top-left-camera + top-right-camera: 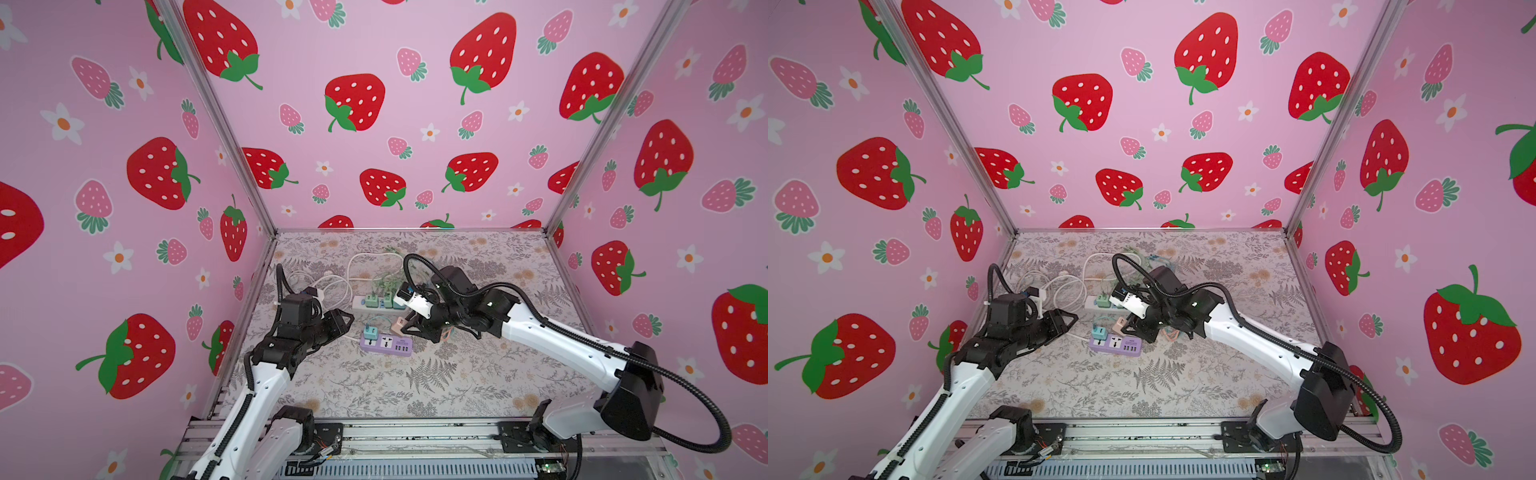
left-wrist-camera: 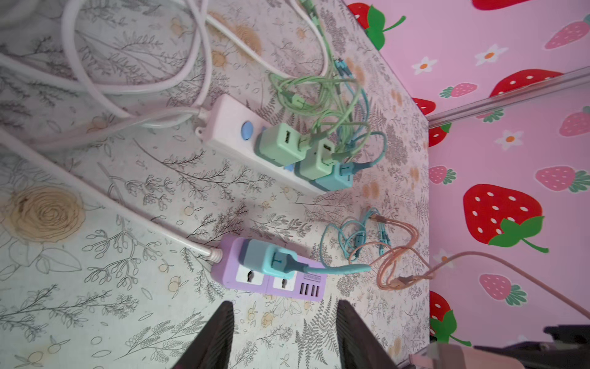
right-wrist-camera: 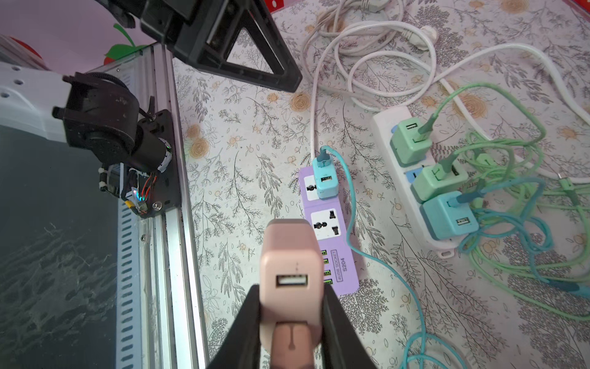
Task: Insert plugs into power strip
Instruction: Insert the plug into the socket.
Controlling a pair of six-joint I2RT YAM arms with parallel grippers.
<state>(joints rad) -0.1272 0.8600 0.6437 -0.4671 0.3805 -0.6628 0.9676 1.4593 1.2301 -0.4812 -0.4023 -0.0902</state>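
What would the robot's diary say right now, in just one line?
right claw: shut on pink plug, near purple strip, not inserted | left claw: open, empty | teal plug: in purple strip

**Readable lettering: one label on the purple strip**

Right wrist view: purple power strip [image 3: 332,242] has dark print on its top face, running lengthwise just beside the row of four USB ports [image 3: 326,266]. First line reads "4USB SOCKET". Second line reads "S204". Left wrist view: same strip, small dark print next to the ports, too blurred to read. Both top views: print too small to make out.
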